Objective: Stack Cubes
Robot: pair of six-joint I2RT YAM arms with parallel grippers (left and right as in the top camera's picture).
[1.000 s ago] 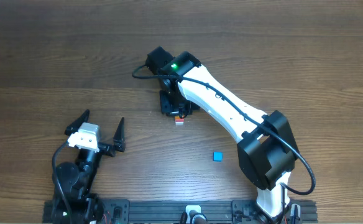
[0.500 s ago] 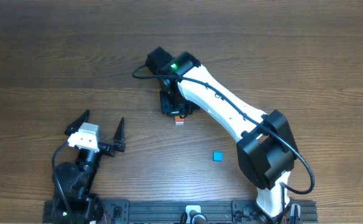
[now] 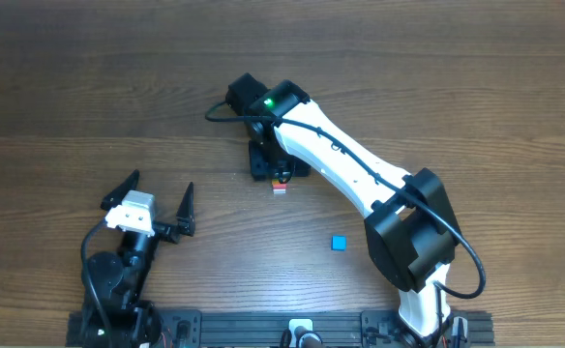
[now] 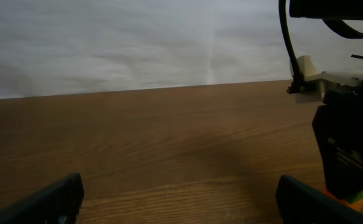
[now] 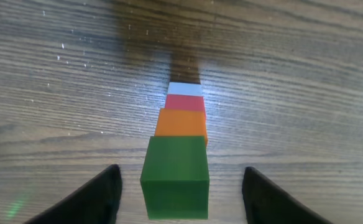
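Right wrist view looks straight down on a stack of four cubes: the green cube (image 5: 175,176) on top, under it the orange cube (image 5: 181,123), then the red cube (image 5: 184,103), and the white cube (image 5: 185,89) at the base on the wooden table (image 5: 306,81). The right claw (image 5: 181,169) is spread wide around the top of the stack. One of its fingers (image 5: 101,194) stands off the green cube at 9 o'clock and the other at 3 o'clock, with bare table showing in both gaps, so neither touches it.

Top view puts the stack (image 3: 281,188) near the middle of the table, just below the right arm's wrist, with the arm running down toward 5 o'clock to its base. The blue cube (image 3: 338,243) lies alone on the table, well apart from the stack, between 4 and 5 o'clock of it. The left claw (image 3: 163,180) is at about 9 o'clock of the stack, well away from it, its two fingers splayed apart and gripping nothing.

Left wrist view shows bare table between that claw's spread fingers (image 4: 51,200).
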